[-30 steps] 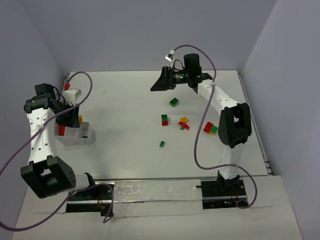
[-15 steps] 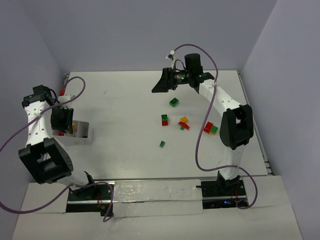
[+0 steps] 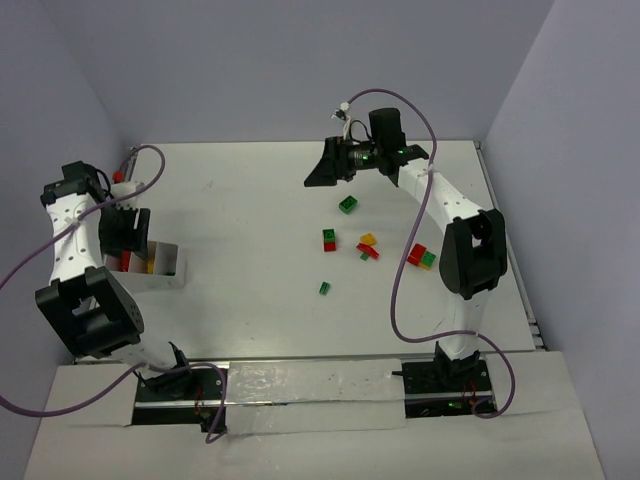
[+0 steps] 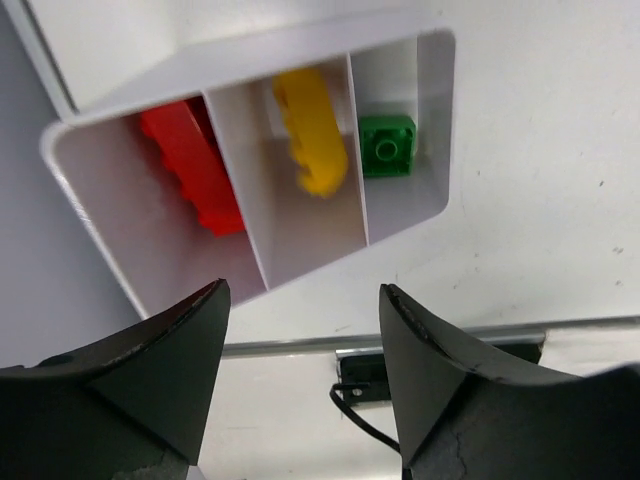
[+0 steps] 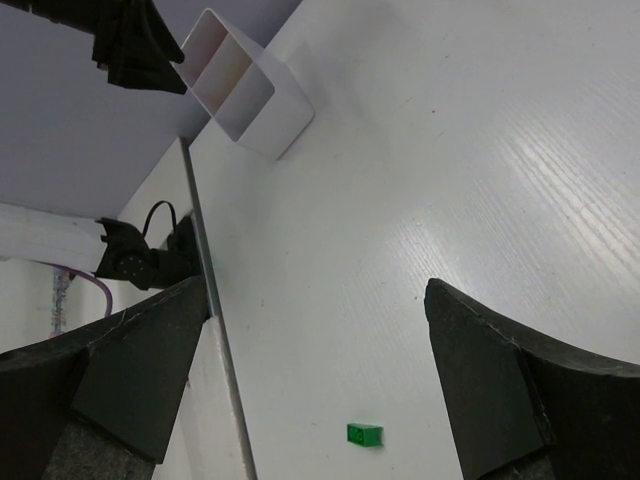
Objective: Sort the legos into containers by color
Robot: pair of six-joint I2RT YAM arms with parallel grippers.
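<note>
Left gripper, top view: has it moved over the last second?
Yes. The left gripper has shifted slightly left, toward the side wall, judged against the white container below it.

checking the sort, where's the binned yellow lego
Left wrist view: the yellow lego lies in the container's middle compartment, between the red lego and green lego.

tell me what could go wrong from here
1. The red-green stack is two colours joined; dropped whole into the tray, one colour would probably land wrong.
2. The loose bricks are tiny beside the open right gripper, so a grasp may slip or knock neighbours.
3. The open left gripper hangs close over the tray and could nudge it.
</note>
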